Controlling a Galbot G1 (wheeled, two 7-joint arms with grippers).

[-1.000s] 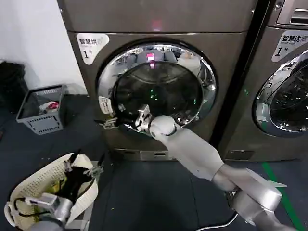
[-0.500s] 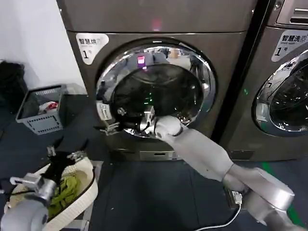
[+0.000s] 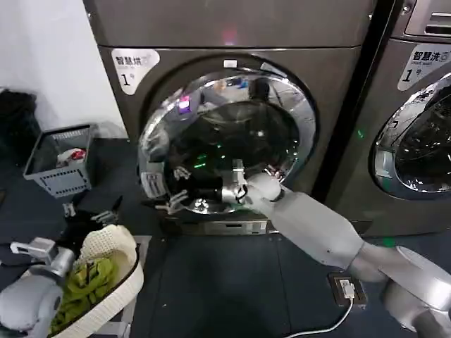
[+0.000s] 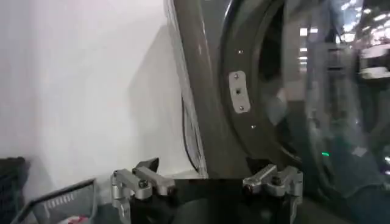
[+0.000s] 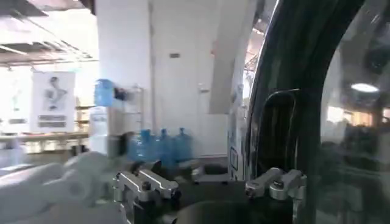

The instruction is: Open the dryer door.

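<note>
Dryer door [image 3: 225, 144] ajar on the dryer [image 3: 232, 28].
Right gripper [image 3: 176, 201] at the door's lower-left rim, jaws wide; left gripper [image 3: 88, 215] parked low, jaws wide.

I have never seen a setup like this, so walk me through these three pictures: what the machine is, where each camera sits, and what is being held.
This is a robot with two arms, each ending in a pincer. The wide picture comes from a camera on its head, looking down at a dryer marked 1. The other two come from cameras on its wrists.

The right pincer reaches to the lower left edge of the round chrome door, which stands tilted out from the dryer front. Its fingers are open, not closed on the rim.

The left pincer hangs low by a white basket of green cloth, open and holding nothing. Its wrist picture shows the dryer's side and the white wall.

A grey crate sits on the floor, and a second machine stands to the right.
</note>
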